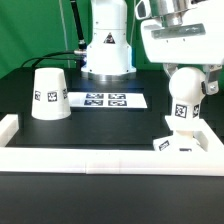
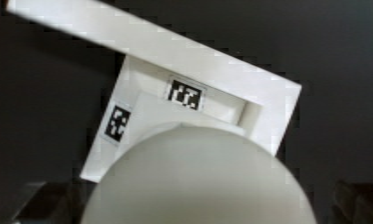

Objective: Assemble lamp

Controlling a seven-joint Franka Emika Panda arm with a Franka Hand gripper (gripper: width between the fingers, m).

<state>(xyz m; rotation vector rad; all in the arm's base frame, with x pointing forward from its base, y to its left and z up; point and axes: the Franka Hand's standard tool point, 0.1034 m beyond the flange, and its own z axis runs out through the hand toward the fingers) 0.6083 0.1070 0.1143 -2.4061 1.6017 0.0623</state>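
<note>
The gripper (image 1: 187,76) was open around the round head of the bulb (image 1: 183,97), fingers to either side and the neck pointing straight down at the counter. The bulb's long axis stood upright. The base (image 1: 177,144) lay directly beneath it, so the coming move looked like a turn of the open gripper around the bulb with little or no sideways correction. That stacked alignment was the relation that mattered.

The base sat near the counter's corner on the exterior view's right, just inside the border rail (image 1: 100,158) that ran along the near edge. The marker board (image 1: 106,100) lay farther back towards the middle. The shade (image 1: 49,94) stood mouth down, well apart, towards the edge on the exterior view's left.

The exterior view gave the height, though I could not tell how far the neck had gone into the base. The wrist view looked down past the bulb's dome and showed the base's tagged top and side, the rail beyond it, and that the dome overlapped the base.
</note>
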